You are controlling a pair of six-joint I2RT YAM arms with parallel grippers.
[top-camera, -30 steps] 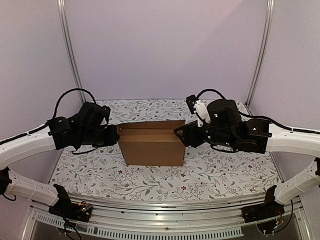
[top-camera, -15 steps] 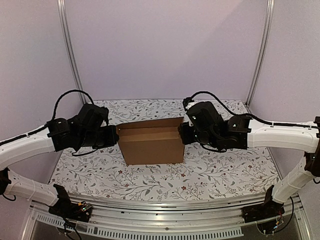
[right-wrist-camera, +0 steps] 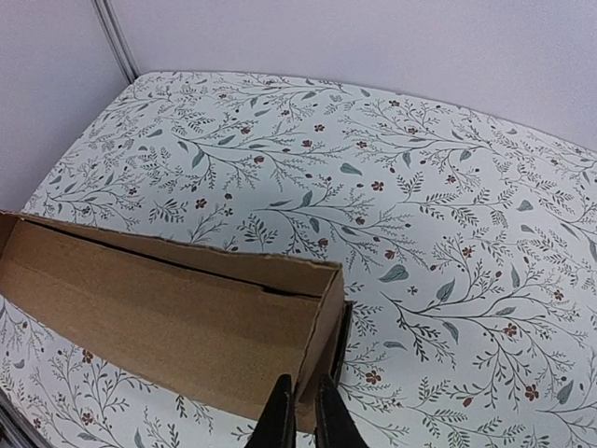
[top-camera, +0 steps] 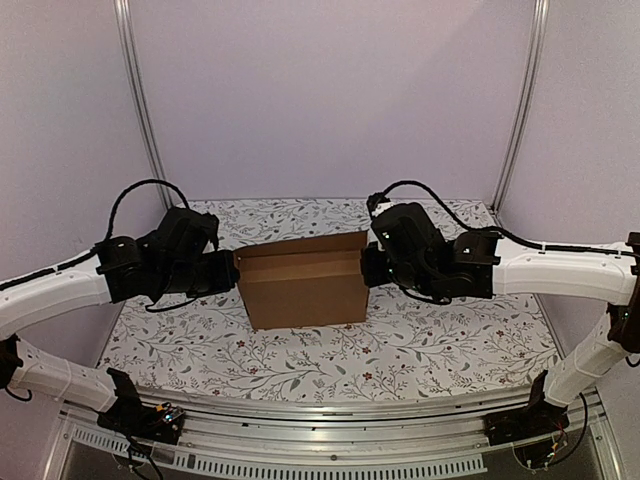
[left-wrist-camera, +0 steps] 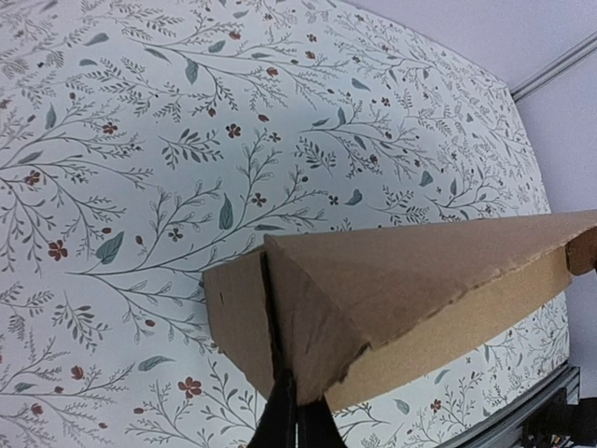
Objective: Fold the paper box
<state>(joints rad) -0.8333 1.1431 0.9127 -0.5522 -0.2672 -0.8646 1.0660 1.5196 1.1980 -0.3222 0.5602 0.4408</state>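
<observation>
I'm bracing the box (top-camera: 303, 290), which is standing open-topped mid-desk (top-camera: 430, 350) between both arms. My left fingers (left-wrist-camera: 273, 425) are clenched on its left end wall, and my right fingers (right-wrist-camera: 277, 415) are pinching the right end wall. I'm reading this as squaring up the sides. Next, I'm thinking one end needs releasing so a flap can be tucked in without tipping the box.
</observation>
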